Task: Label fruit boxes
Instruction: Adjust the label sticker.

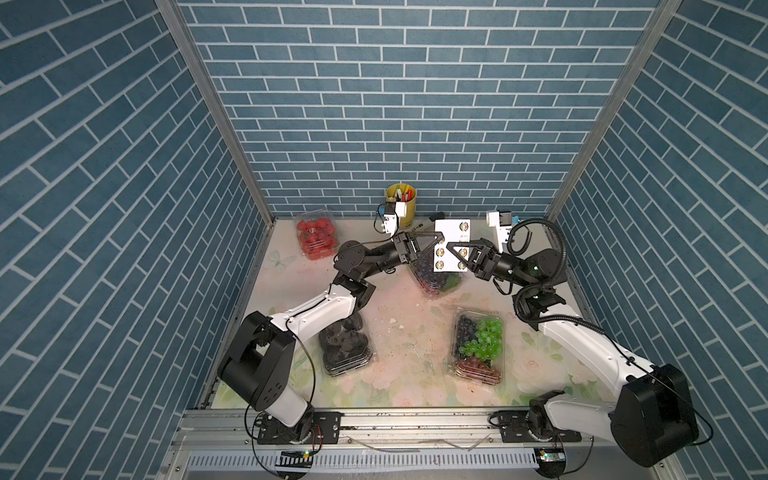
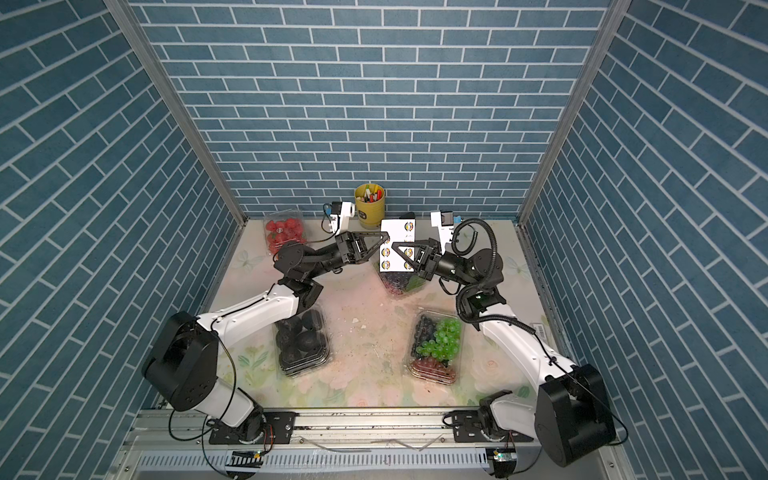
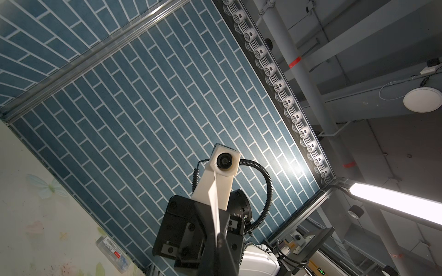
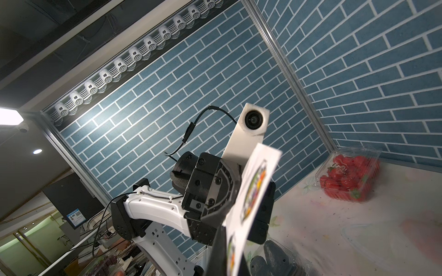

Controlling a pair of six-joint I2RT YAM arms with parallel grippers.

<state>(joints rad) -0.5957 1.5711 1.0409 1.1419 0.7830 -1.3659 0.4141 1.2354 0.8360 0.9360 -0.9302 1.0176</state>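
Both grippers pinch a white sticker sheet (image 1: 453, 232) (image 2: 397, 230) held upright in the air at the back middle. My left gripper (image 1: 442, 240) (image 2: 387, 240) is shut on its left edge and my right gripper (image 1: 449, 248) (image 2: 395, 246) is shut on its middle. The sheet shows edge-on in the left wrist view (image 3: 215, 210) and at a steep slant in the right wrist view (image 4: 256, 188). Below it lies the dark grape box (image 1: 434, 284), partly hidden. The strawberry box (image 1: 316, 237) (image 4: 349, 176) sits back left, the black fruit box (image 1: 345, 345) front left under my left arm, and the mixed grape box (image 1: 480, 347) front right.
A yellow pen cup (image 1: 401, 205) stands against the back wall, close behind the left wrist camera. Blue brick walls close in three sides. A small clear labelled case (image 3: 112, 251) lies at the table's right edge. Crumbs dot the floral tabletop (image 1: 407, 332).
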